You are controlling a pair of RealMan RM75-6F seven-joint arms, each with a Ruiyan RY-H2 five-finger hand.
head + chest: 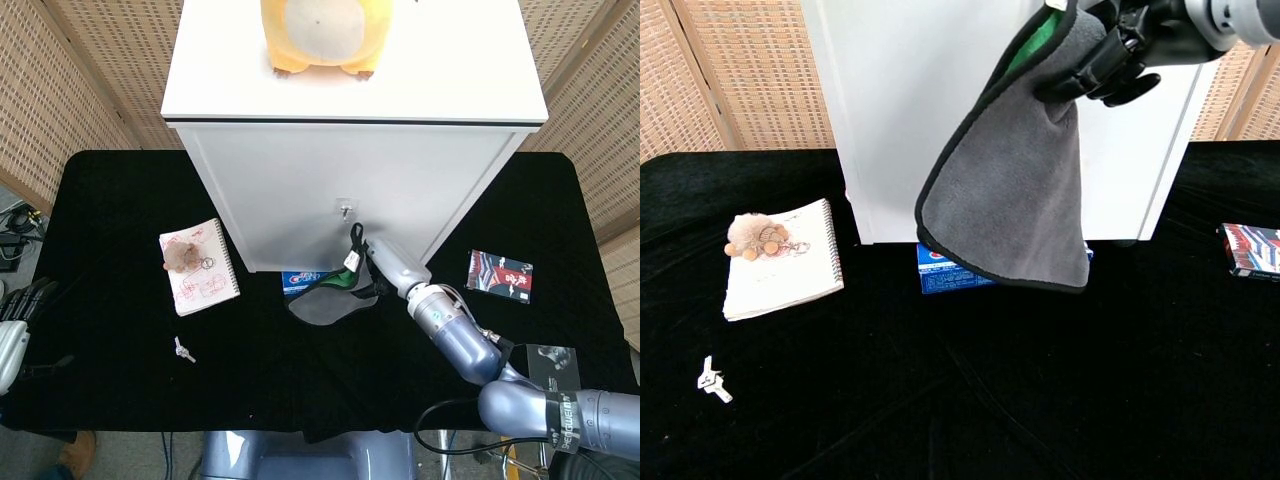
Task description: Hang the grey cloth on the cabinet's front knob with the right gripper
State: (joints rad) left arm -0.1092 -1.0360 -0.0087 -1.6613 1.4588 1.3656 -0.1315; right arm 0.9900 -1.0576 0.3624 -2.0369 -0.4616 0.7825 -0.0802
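Your right hand (1110, 60) grips the grey cloth (1015, 190) by its top edge, lifted off the table, hanging at five o'clock of the cabinet's front knob (345, 209); you're mid-carry; next, raise the loop (356, 236) toward eleven o'clock and over that knob.

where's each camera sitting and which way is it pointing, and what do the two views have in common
Head view: high up, looking steeply down on the white cabinet, its front knob and the black table; the right arm reaches in, right hand holding the grey cloth; the left hand sits at the left edge.
Chest view: low, facing forward at the cabinet front; only the right hand shows, at the top.
Shared: cloth, cabinet, notebook, blue box, small white object.
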